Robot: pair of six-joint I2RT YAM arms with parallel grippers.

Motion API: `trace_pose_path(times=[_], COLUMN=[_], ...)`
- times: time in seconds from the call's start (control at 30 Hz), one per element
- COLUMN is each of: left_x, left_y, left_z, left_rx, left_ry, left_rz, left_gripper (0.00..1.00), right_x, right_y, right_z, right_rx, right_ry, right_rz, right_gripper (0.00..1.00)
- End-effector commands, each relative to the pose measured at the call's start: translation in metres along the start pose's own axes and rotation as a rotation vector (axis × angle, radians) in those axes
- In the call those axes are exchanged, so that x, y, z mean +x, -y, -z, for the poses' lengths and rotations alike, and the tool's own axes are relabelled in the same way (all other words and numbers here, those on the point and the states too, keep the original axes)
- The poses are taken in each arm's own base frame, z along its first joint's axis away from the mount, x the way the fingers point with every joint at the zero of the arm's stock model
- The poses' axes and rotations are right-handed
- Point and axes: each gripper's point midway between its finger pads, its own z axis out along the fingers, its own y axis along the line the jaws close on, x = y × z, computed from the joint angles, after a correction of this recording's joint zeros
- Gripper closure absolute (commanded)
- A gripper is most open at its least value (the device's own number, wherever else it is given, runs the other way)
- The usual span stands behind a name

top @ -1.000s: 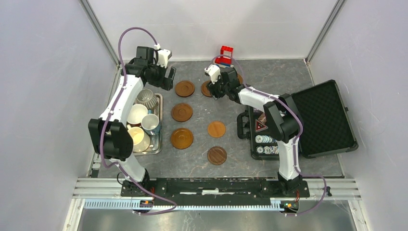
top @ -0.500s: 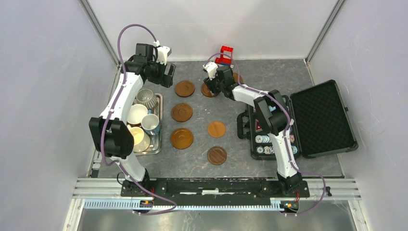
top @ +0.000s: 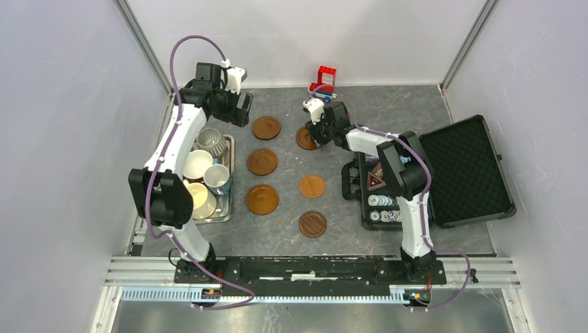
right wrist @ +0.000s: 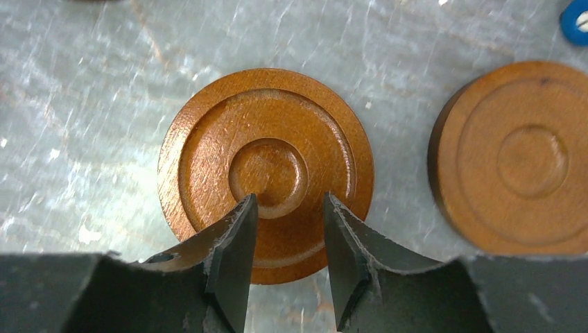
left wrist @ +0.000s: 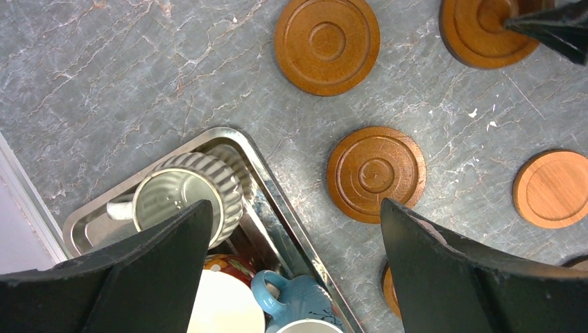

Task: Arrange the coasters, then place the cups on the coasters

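The metal tray holds the ceramic mugs, which are probably heavy and chippable and best taken by the rim. Above its far end the left gripper gapes wide. Further right the right gripper, partly open and holding nothing, sits over a stiff, light wooden coaster, best pinched by its edge.

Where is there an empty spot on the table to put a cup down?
The far right corner of the grey stone-look table, between the red toy block and the open black case, is bare. So is the near strip in front of the round brown wooden coasters. The square metal tray is packed with ceramic mugs.
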Motion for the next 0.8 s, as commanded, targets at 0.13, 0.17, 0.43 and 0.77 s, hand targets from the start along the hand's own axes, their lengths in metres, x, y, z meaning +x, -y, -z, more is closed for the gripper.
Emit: trace_pose_path(times=[0.13,0.17,0.43,0.77], left_x=[-0.012,-0.011,-0.01,-0.013], left_y=[-0.002,-0.001,0.0,-0.002], left_z=[0.012,0.012,0.013,0.013], left_rx=[-0.01,-0.009,-0.006,-0.015], left_ry=[0.044,0.044,0.052,0.06], left_rz=[0.024,0.024,0.025,0.03], left_gripper=[0.03,0.03,0.03,0.03], right_x=[0.037,0.04,0.049,0.025], right_y=[-0.023,-0.024,-0.039,-0.043], right_z=[0.037,0.039,0.048,0.05], right_rx=[-0.059,-0.063,-0.108,-0.122], right_ry=[-0.09,-0.096,-0.104,-0.034], right_rz=[-0.014,-0.016,-0.015,0.015], right_gripper=[0.55,0.55,0.55,0.51])
